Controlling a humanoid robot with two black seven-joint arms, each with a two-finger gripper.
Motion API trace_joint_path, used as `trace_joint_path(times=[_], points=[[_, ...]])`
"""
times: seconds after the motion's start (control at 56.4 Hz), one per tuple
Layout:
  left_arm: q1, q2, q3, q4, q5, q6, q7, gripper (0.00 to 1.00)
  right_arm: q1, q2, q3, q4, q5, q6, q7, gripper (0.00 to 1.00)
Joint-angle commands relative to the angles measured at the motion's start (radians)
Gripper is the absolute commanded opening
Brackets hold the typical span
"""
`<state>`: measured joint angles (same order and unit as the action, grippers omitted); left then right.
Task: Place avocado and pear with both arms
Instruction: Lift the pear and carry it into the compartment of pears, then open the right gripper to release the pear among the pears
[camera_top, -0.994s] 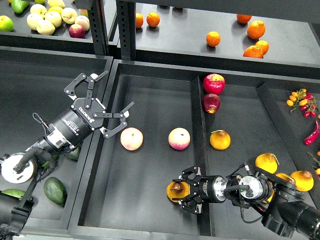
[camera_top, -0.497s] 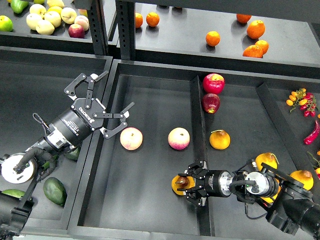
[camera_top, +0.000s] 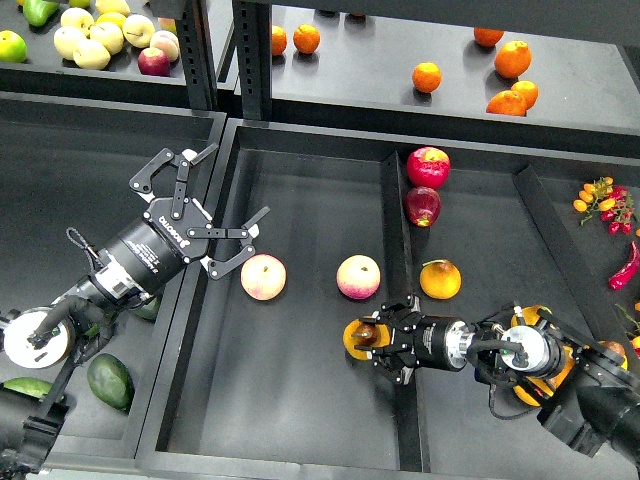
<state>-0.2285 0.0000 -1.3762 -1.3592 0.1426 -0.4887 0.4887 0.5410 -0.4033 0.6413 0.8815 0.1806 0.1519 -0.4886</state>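
Note:
The pear (camera_top: 360, 338), yellow-orange with a dark brown blotch, sits between the fingers of my right gripper (camera_top: 376, 338), low in the middle bin beside the black divider (camera_top: 393, 240). My right gripper is shut on it. The avocado (camera_top: 110, 381), dark green and egg-shaped, lies in the left bin near the front. My left gripper (camera_top: 236, 181) is open and empty, above the wall between the left and middle bins, well above and to the right of the avocado.
Two pink-and-cream apples (camera_top: 263, 277) (camera_top: 358, 277) lie in the middle bin. Red apples (camera_top: 427, 167) and a cleaner yellow-orange fruit (camera_top: 440, 280) lie right of the divider. More yellow fruit (camera_top: 535, 322) sits under my right arm. Oranges (camera_top: 426, 77) are on the back shelf.
My right gripper has carried the pear away from the front edge and a little right, toward the divider. The left arm has not moved.

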Motion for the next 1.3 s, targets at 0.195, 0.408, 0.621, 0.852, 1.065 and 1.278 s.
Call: trace_joint_path(times=[0.195,0.408,0.621,0.852,1.065,1.278], points=[[0.000,0.000,0.011,0.003,0.000,0.000,0.000,0.99,-0.068,-0.178,0.008,0.099,0.022,0.008,0.000,0.21],[0.001,0.000,0.013,0.003,0.000,0.000,0.000,0.99,-0.154,-0.207,0.009,0.117,0.019,0.018,0.000,0.22],[0.001,0.000,0.016,0.002,0.000,0.000,0.000,0.99,-0.214,-0.229,0.006,0.103,0.007,0.026,0.000,0.23],[0.003,0.000,0.017,0.003,0.000,0.000,0.000,0.99,-0.256,-0.244,0.004,0.090,-0.009,0.028,0.000,0.24],[0.003,0.000,0.023,0.006,0.000,0.000,0.000,0.99,-0.274,-0.243,0.004,0.070,-0.021,0.029,0.000,0.29],[0.014,0.000,0.029,0.009,0.000,0.000,0.000,0.99,-0.273,-0.236,0.008,0.040,-0.023,0.023,0.000,0.69]])
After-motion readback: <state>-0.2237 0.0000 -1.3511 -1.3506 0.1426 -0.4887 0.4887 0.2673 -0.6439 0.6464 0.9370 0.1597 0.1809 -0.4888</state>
